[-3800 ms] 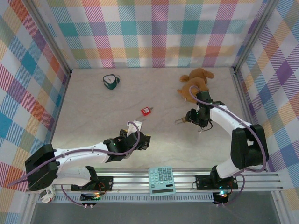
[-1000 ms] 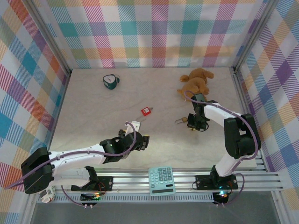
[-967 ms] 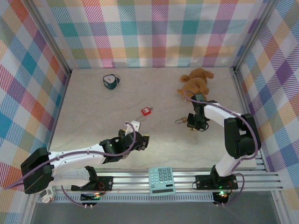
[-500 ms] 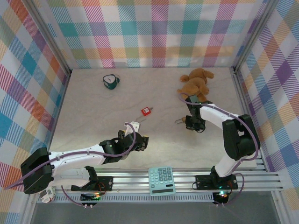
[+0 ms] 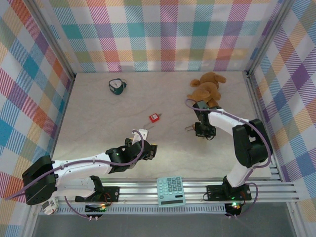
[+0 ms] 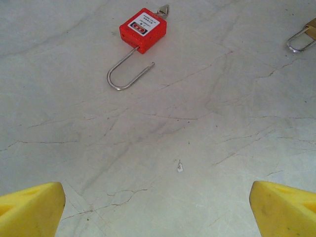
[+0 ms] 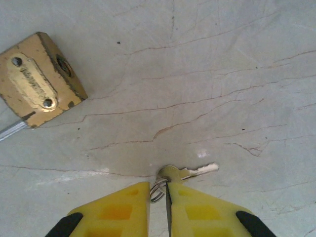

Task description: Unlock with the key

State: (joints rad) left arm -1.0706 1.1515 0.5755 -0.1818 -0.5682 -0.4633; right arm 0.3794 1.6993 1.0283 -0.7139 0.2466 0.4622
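The key [image 7: 190,171] lay flat on the tabletop [image 7: 222,74], its ring pinched between the nearly closed fingers of the right hand [image 7: 158,205], well apart from the brass padlock [image 7: 39,79]. Held by the loose ring alone, the key would likely swing or slip and miss the keyhole. The right wrist view showed that keyhole. The left wrist view showed the released left hand [image 6: 158,203] and the red padlock [image 6: 143,29], its shackle open.

Dull metal key [image 7: 190,171], tarnished brass padlock [image 7: 39,79]
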